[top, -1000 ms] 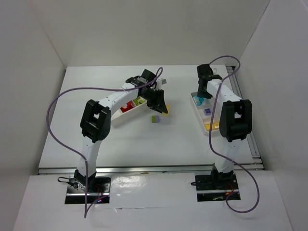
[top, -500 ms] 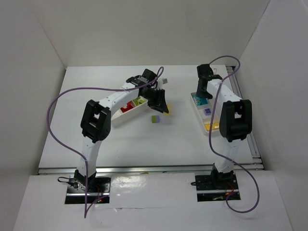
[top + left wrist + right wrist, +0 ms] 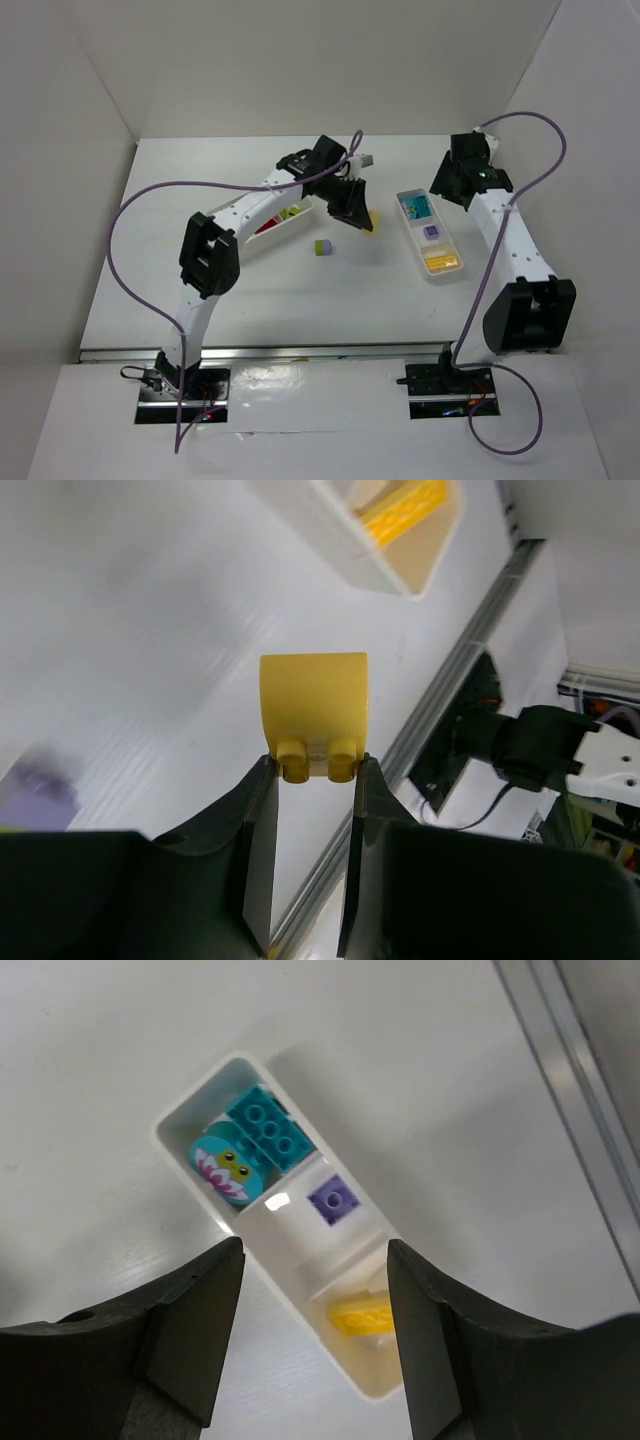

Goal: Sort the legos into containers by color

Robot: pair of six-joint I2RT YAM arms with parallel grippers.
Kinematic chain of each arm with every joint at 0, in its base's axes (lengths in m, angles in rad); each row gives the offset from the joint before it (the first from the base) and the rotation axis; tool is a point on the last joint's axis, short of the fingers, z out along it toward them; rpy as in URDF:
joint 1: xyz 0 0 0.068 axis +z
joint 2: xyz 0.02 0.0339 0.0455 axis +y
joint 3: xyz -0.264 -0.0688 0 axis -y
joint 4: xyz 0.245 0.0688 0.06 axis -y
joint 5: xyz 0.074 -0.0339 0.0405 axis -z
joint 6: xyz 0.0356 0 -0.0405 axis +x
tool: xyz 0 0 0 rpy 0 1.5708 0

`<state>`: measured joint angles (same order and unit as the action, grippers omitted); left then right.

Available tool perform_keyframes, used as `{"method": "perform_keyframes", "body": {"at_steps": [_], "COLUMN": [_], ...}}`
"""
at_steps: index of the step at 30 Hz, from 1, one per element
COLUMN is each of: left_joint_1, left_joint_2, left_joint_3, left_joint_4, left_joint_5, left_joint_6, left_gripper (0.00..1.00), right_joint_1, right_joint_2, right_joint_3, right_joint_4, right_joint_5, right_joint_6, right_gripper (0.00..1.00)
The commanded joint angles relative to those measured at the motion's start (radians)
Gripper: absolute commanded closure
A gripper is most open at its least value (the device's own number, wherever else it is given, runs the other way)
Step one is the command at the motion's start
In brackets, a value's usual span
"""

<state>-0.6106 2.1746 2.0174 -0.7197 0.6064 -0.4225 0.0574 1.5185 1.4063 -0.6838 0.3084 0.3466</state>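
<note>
Gripping brick (image 3: 313,702) by its studded end only with left fingers (image 3: 258,820), so may pivot loose short of tray (image 3: 340,545) at upper centre, with right fingers (image 3: 195,1325) spread, empty.

**Layout of the table (image 3: 300,290).** The wide tray (image 3: 283,231) lies left and the narrow tray (image 3: 435,247) right, well apart. In the narrow tray, the far compartment holds a corner brick (image 3: 262,1125) touching a neighbour brick (image 3: 222,1168). The middle compartment holds a middle brick (image 3: 333,1202), and the near compartment holds an end brick (image 3: 362,1315). A loose brick (image 3: 321,247) lies on the table between the trays, nearer the wide one. Behind it and to its right, the left gripper (image 3: 314,768) holds a gripped brick (image 3: 314,705) above the table.
</note>
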Motion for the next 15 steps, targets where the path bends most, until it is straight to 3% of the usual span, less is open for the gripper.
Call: {"method": "perform_keyframes", "body": {"at_steps": [1, 5, 9, 13, 15], "left_joint_1": [-0.066, -0.141, -0.182, -0.216, -0.225], "left_joint_2": [0.068, 0.192, 0.275, 0.312, 0.335], "left_joint_3": [0.134, 0.308, 0.319, 0.33, 0.343], "left_joint_4": [0.034, 0.113, 0.291, 0.429, 0.471], "left_joint_5": [0.076, 0.166, 0.302, 0.303, 0.261], "left_joint_6": [-0.01, -0.088, -0.202, -0.283, -0.338], "left_gripper": [1.0, 1.0, 1.0, 1.0, 1.0], "right_joint_1": [-0.045, -0.083, -0.094, -0.113, -0.136], "right_joint_2": [-0.092, -0.193, -0.27, -0.336, -0.336], "right_joint_3": [-0.064, -0.173, -0.216, -0.243, -0.244], "right_joint_4": [-0.074, -0.103, -0.163, -0.172, -0.198], "right_joint_5": [0.073, 0.161, 0.25, 0.268, 0.253], "right_joint_6": [0.084, 0.233, 0.351, 0.396, 0.417], "right_gripper": [0.33, 0.32, 0.28, 0.26, 0.3]}}
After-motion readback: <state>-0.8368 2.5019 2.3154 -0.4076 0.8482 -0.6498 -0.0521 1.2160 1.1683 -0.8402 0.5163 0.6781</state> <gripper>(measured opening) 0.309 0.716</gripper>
